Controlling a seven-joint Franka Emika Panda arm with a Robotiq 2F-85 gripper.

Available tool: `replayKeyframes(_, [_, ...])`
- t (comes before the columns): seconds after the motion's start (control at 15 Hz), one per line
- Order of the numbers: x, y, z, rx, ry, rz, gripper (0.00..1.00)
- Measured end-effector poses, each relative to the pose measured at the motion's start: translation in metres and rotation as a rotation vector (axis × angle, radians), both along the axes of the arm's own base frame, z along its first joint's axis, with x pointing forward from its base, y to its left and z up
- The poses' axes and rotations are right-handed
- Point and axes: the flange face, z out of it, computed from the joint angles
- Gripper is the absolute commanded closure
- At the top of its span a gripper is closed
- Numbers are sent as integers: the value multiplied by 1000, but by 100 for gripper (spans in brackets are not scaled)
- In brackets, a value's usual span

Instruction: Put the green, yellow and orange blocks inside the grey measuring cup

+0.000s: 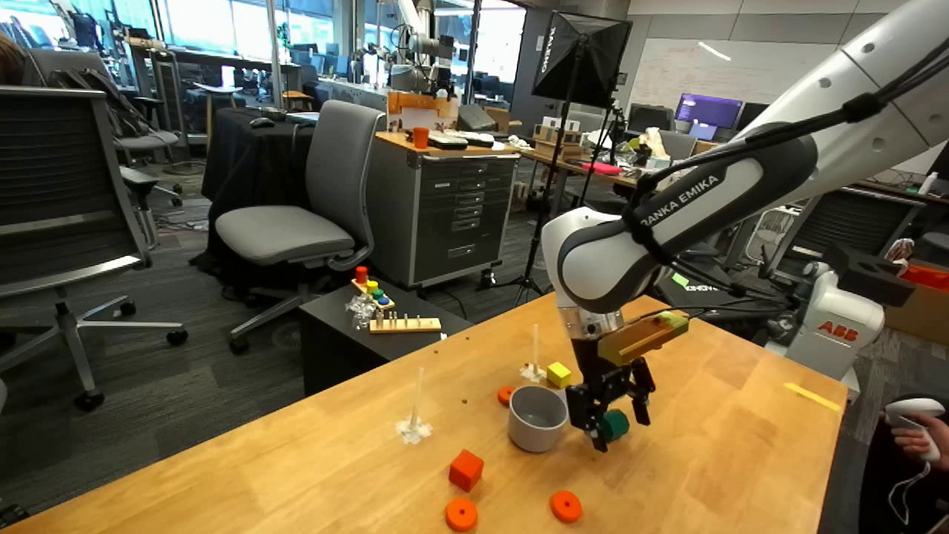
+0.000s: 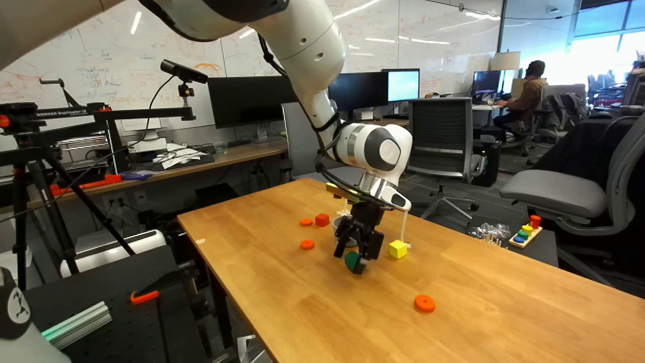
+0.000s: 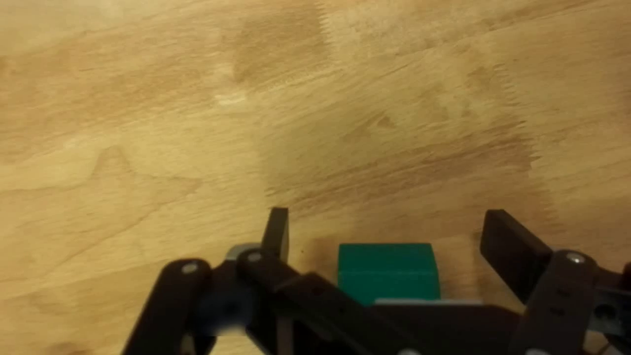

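Windows (image 1: 216,33): were blown out to white in both exterior views.
Whiteboard (image 2: 373,55): was streaked with pale glare in an exterior view.
Table (image 2: 347,307): was brightly and warmly lit.
Green block (image 3: 389,271): was edged by a faint, soft shadow in the wrist view.
Gripper (image 3: 387,229): was rendered nearly black there, partly blurred.

In an exterior view we note a black two-fingered gripper (image 1: 621,433) low over the light wooden table (image 1: 712,445), jaws apart, a dark-green block (image 1: 614,426) between them. Just beside stands a round grey cup (image 1: 535,436), upright. We log a yellow cube (image 1: 559,374) beyond it; an orange-red cube (image 1: 465,472) and two flat orange discs (image 1: 566,507) lie nearer.
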Motion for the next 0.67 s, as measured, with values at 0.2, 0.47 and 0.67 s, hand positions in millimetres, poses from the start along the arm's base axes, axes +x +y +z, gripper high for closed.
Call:
replayKeyframes(0.2, [2,0,2,6,-5,8,1])
replayKeyframes(0.47, [12,-1,8,6,-28,8,25])
replayKeyframes(0.67, [17,-4,12,2,-41,6,42])
